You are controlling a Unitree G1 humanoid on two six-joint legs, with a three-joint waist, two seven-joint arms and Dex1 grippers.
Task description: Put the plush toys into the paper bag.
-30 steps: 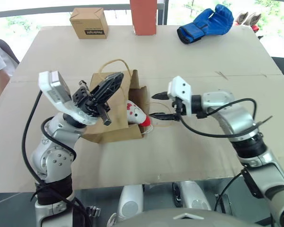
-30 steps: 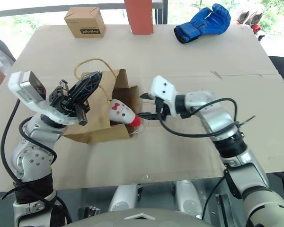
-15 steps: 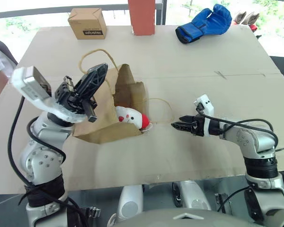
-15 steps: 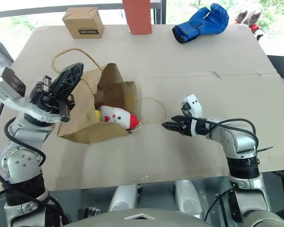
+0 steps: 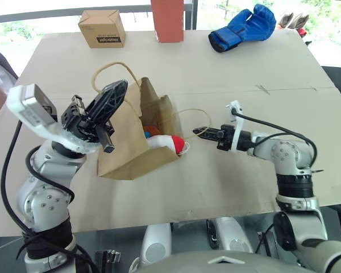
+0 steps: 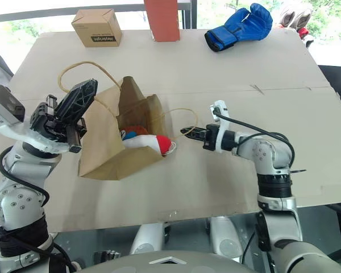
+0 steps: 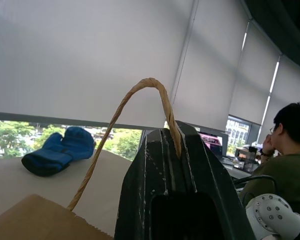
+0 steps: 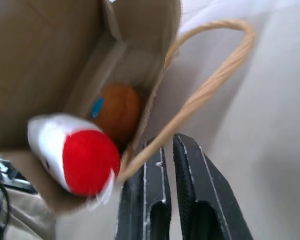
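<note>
Beside right fingers point(image 8: 160, 200), bagged plush toys point(image 8: 85, 155).

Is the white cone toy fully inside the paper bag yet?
Not fully: the white cone toy lies in the paper bag mouth, red end poking past the opening.

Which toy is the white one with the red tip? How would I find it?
Find the brown paper bag lying open in the middle of the table. At its mouth lies the white cone-shaped toy, its red end poking out. The orange-brown toy sits deeper inside behind it and is round, not pointed.
</note>
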